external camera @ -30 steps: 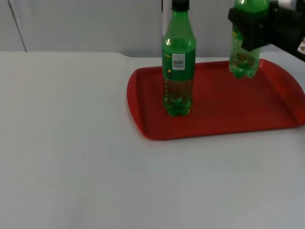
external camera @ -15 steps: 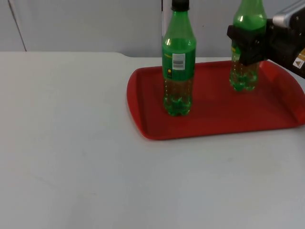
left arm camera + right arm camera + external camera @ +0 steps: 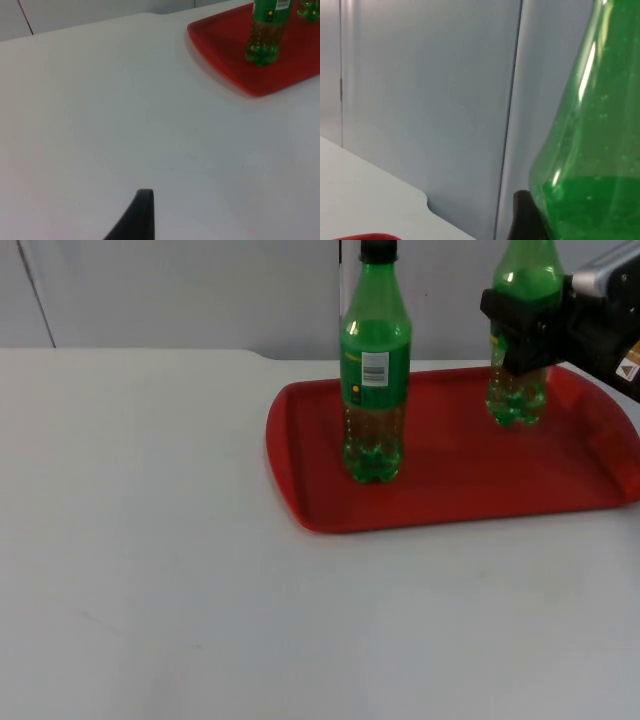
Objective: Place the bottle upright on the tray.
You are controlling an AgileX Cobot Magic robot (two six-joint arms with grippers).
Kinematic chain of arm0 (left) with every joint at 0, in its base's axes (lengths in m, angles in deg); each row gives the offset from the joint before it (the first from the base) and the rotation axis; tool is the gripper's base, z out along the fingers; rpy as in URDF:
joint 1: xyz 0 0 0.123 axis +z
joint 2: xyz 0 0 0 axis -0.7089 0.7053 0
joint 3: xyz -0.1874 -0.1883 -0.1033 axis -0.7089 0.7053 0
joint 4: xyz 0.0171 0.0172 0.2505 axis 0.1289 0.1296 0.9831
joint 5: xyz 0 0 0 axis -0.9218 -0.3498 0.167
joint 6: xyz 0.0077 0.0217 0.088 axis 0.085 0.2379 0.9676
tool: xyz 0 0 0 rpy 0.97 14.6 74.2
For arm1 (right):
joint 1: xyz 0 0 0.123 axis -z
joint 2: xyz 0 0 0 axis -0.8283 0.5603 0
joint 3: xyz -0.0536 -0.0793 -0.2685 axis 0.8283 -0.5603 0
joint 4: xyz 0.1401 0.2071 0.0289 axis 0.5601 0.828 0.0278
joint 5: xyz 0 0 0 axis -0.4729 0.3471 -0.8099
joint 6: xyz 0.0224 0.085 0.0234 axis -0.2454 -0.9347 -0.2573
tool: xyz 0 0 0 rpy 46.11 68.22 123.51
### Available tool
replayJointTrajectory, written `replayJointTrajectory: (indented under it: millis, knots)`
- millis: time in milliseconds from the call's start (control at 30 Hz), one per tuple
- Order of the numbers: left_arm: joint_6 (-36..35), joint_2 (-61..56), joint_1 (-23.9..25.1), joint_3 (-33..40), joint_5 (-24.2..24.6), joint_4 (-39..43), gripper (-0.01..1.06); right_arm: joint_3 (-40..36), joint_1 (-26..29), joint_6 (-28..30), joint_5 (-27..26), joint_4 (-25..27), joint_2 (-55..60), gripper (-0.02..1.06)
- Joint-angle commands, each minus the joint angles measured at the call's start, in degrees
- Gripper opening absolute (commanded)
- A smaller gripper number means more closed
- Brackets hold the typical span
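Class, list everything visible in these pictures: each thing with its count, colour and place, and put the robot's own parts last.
Tray: one, red, on the table's right half.
Labelled bottle: one, green with black cap, upright on the tray's left part.
Held bottle: one, green, upright at the tray's far right side.
Table: one, white.
Partition wall: grey, behind the table.
Right gripper: black, shut on the held bottle.
Left gripper: black, waiting above bare table.

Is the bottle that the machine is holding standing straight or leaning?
Upright: the held bottle stands vertical in the right end effector, base down on the red tray.
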Motion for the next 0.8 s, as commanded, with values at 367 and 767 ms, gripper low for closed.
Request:
replayJointTrajectory:
  millis: [367,767]
  knots:
    - [-0.5,-0.2,-0.4,0.3,0.0,0.0,1.05,0.2,-0.3,0.9,-1.5,0.6,1.2,0.0]
    - [-0.5,-0.2,-0.4,0.3,0.0,0.0,1.05,0.2,-0.3,0.0,-1.5,0.4,2.5,0.0]
